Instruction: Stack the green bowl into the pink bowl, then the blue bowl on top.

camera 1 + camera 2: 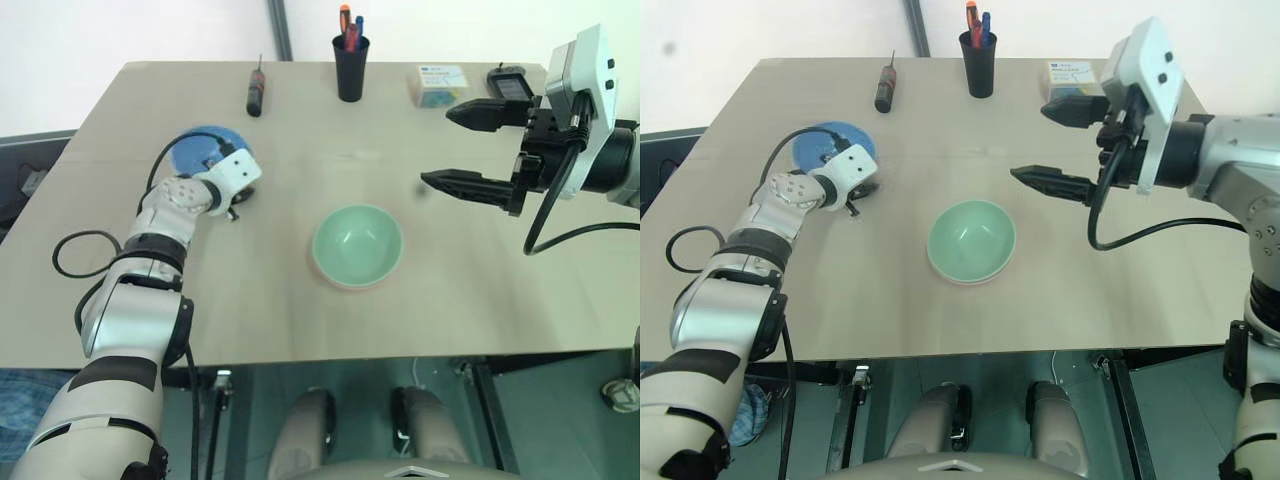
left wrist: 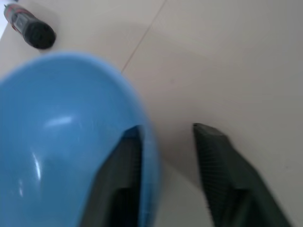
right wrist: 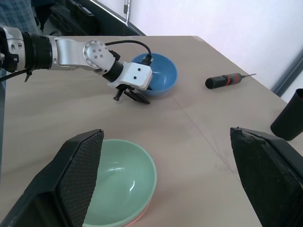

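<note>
So on the far left side of the table (image 1: 470, 300) the left gripper (image 2: 165, 146) is down at the blue bowl (image 1: 200, 147), straddling its near rim: one finger (image 2: 120, 175) sits inside the bowl, the other finger (image 2: 222, 165) is outside on the tabletop side. There's a visible gap between the outer finger and the bowl wall, so I can't tell if it's actually pinching the rim. The bowl itself sits flat on the table.

Behind that, toward the back edge, there's a screwdriver (image 1: 256, 92) lying on its own, and a bit further right a black pen cup (image 1: 351, 65) with a few pens.

Middle of the table: the green bowl (image 1: 357, 244) is already nested in the pink bowl (image 3: 137, 218), with just a sliver of pink peeking out underneath. It's well apart from the blue one.

Over on the right, the right gripper (image 1: 465, 150) hangs in the air above the table, jaws spread wide, holding nothing, off to the right of the green bowl. A small box (image 1: 441, 84) sits at the back right.
</note>
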### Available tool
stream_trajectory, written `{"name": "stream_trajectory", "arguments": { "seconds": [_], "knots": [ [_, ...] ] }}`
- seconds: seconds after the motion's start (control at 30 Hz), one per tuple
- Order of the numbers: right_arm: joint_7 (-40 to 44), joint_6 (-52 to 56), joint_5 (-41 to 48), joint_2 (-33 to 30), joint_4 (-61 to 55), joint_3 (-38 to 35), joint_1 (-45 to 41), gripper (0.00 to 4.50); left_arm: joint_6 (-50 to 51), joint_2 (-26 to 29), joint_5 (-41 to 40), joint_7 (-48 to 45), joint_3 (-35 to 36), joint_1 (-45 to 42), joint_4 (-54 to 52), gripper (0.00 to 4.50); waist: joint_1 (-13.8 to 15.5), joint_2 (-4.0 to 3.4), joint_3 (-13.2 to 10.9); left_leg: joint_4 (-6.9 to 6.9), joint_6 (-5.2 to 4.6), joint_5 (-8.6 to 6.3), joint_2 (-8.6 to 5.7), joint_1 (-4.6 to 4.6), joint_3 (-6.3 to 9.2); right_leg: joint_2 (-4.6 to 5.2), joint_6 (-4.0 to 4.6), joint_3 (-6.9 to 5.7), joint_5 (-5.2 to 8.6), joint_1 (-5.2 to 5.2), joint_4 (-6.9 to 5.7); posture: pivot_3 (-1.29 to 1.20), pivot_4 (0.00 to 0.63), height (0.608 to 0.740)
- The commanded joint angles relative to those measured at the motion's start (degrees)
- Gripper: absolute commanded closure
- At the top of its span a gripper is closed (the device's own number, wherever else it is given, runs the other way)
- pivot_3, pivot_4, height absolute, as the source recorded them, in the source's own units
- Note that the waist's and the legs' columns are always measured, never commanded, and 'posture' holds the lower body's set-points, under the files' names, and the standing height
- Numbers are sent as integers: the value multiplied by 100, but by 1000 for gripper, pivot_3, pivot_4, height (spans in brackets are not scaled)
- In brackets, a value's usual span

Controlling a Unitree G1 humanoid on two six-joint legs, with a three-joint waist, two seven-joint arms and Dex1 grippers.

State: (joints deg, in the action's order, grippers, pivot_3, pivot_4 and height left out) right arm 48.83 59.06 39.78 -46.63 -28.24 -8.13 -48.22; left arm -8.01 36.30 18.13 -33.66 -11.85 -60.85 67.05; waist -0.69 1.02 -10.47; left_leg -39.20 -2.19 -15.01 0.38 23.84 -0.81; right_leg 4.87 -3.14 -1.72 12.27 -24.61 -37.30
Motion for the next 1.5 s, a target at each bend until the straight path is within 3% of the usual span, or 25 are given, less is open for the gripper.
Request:
{"name": "stream_trajectory", "arguments": {
  "seconds": [0.03,0.23,0.43,0.6,0.87,1.2,1.27,1.37,1.5],
  "knots": [
    [-49,-187,60,-130,-104,-109,-15,0,-105,78,24,-109,1,-226,-28,4456,12,1,1,-2,0,0,0,0,1,0,0,0,0,0,-1,0,150,740],
    [-99,-260,111,-146,-79,-74,6,0,-334,48,-74,-274,73,-408,-265,4456,14,4,-1,-4,-1,0,-3,7,1,2,-1,0,0,-2,2,0,150,740],
    [-118,-321,129,-168,-60,-32,31,0,-509,-266,-767,-1286,363,-555,-962,4456,61,5,-2,-9,-1,-1,-4,14,4,3,-2,-3,-1,-2,7,0,150,740],
    [-102,-393,102,-200,-14,29,13,0,-664,-688,-2075,-3128,337,-164,-3103,4456,72,5,-2,-9,-3,-2,-2,21,5,3,-4,-2,-3,-5,14,0,150,740],
    [-159,-444,105,-253,-33,68,75,0,529,-173,-3455,-5255,-68,1093,-5890,4456,-76,-1,-2,0,-18,-11,9,2,5,-8,-6,30,-4,-6,17,0,150,740],
    [-169,-552,72,-257,26,136,109,0,1313,386,-3724,-5825,-166,1496,-6752,4456,23,-1,-2,-25,-21,-12,5,-1,6,-8,-7,40,-5,-4,-8,0,150,740],
    [-168,-592,66,-248,55,172,96,0,1255,362,-3641,-5724,-124,1488,-6707,3724,16,-1,-3,-25,-21,-12,4,-1,5,-8,-8,41,-5,-5,-7,0,150,740],
    [-159,-624,73,-244,85,199,79,0,1116,271,-3571,-5525,-41,1467,-6605,3024,13,-1,-3,-25,-21,-12,4,-1,6,-9,-8,41,-5,-5,-8,0,150,740],
    [-132,-667,60,-280,107,230,117,0,1329,42,-3599,-4869,201,1422,-6486,1126,14,-1,-3,-25,-21,-12,4,-1,6,-9,-8,41,-5,-5,-8,0,150,740]
  ]
}}
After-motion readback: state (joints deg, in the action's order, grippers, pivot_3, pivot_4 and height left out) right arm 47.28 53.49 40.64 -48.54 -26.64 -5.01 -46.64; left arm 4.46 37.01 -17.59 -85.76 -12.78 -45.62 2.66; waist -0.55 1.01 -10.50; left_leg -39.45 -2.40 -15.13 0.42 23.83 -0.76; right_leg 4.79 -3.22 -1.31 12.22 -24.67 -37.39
